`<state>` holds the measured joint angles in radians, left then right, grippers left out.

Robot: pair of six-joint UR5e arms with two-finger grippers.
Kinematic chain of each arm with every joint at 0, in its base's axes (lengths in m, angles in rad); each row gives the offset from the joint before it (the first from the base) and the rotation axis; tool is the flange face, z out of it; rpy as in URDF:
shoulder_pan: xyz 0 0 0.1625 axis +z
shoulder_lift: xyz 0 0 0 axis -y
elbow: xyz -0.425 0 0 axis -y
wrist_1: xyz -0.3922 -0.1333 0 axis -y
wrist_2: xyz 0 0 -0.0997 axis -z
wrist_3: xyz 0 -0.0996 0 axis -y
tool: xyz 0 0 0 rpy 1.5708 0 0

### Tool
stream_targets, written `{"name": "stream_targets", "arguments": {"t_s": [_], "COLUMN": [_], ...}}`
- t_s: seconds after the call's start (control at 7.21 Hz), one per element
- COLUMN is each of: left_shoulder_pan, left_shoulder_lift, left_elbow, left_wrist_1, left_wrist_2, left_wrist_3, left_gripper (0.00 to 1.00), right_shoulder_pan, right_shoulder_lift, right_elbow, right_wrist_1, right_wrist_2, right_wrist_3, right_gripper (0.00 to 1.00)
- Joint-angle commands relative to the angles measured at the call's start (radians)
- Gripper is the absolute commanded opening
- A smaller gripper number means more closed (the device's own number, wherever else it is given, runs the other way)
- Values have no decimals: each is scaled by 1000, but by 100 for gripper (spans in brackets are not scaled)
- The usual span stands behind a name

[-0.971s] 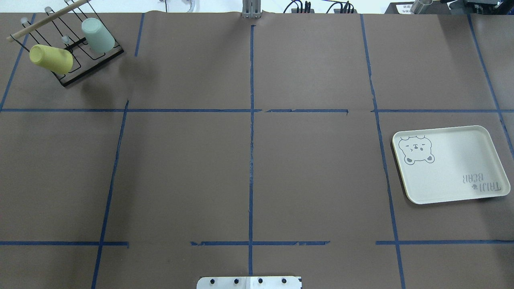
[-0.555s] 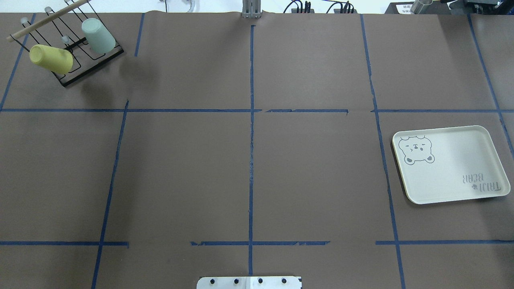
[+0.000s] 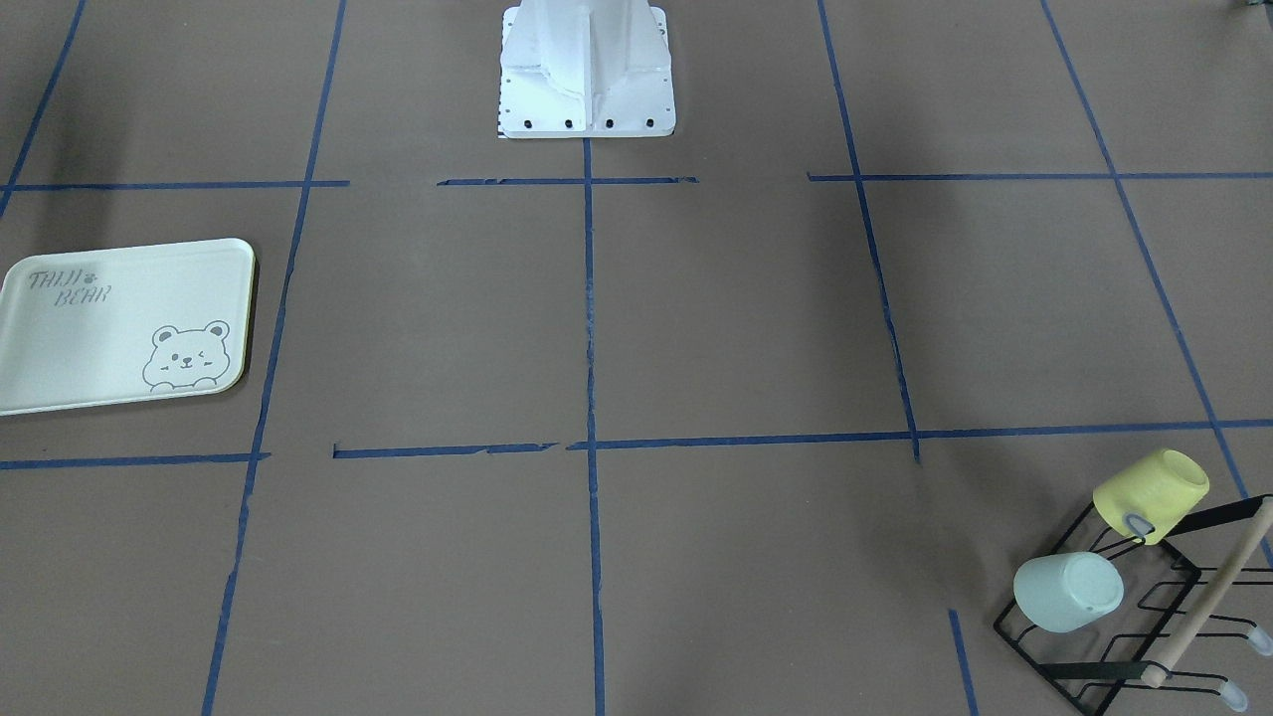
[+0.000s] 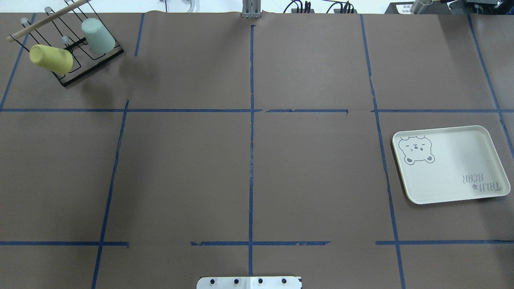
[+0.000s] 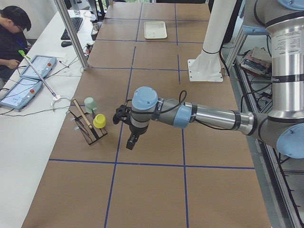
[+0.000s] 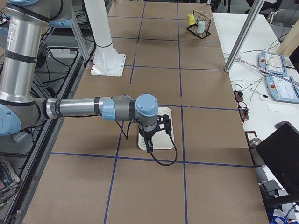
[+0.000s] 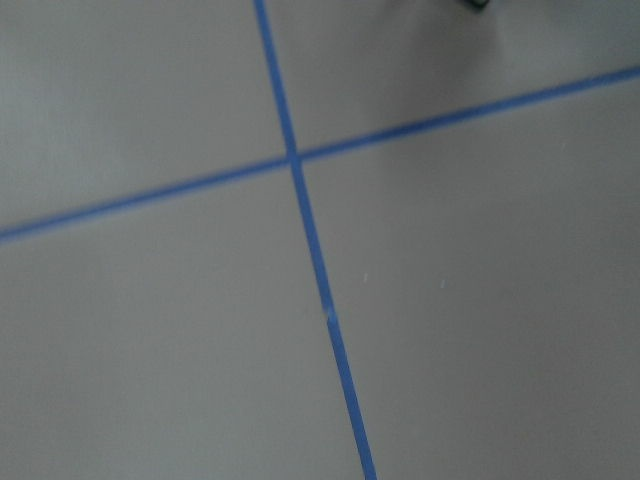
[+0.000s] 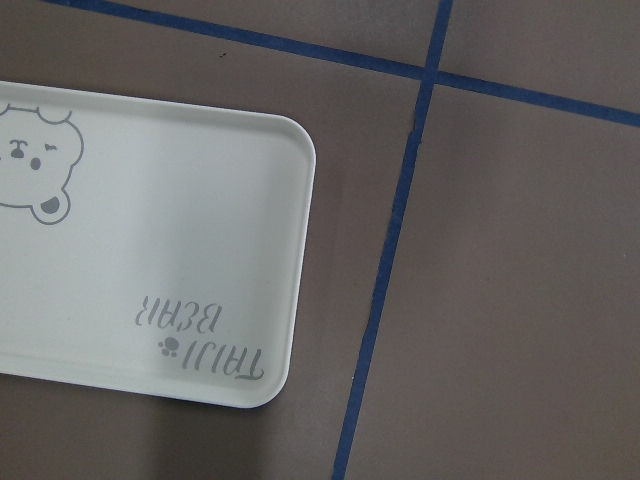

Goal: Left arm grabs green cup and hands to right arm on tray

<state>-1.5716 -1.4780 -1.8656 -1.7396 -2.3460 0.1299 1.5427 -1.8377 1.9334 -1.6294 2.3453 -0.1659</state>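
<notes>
We find the small mint-green plastic cup [image 4: 97,35] on the black wire rack [image 4: 90,68] at a desk [image 4: 313,168] corner. The left pincer [image 5: 132,140] and right pincer [image 6: 149,145] show only sidelong: we cannot tell their gap.

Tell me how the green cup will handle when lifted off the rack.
Probably light and stiff: the green cup looks like small plastic. Its smooth tapered wall may slip when squeezed. It sits tilted on the rack, so pulling sideways could snag.
</notes>
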Motion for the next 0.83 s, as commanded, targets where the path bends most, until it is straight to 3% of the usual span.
{"name": "stream_targets", "arguments": {"t_s": [0.0,0.28,0.69], "left_shoulder_pan": [27,212,420], "left_shoulder_lift": [-207,-366,-556], "left_elbow": [95,150,299], "left_wrist_1": [-47,-35,-46], "left_wrist_2": [-6,7,288], "left_wrist_3": [-202,-472,-683], "left_gripper": [100,100,100], "right_shoulder_pan": [-1,-1,-1], "right_shoulder_lift": [0,0,0], "right_elbow": [-1,-2,-5], "right_wrist_1": [0,0,0], "right_wrist_2": [0,0,0], "right_wrist_3": [0,0,2], "right_gripper": [100,100,100]}}
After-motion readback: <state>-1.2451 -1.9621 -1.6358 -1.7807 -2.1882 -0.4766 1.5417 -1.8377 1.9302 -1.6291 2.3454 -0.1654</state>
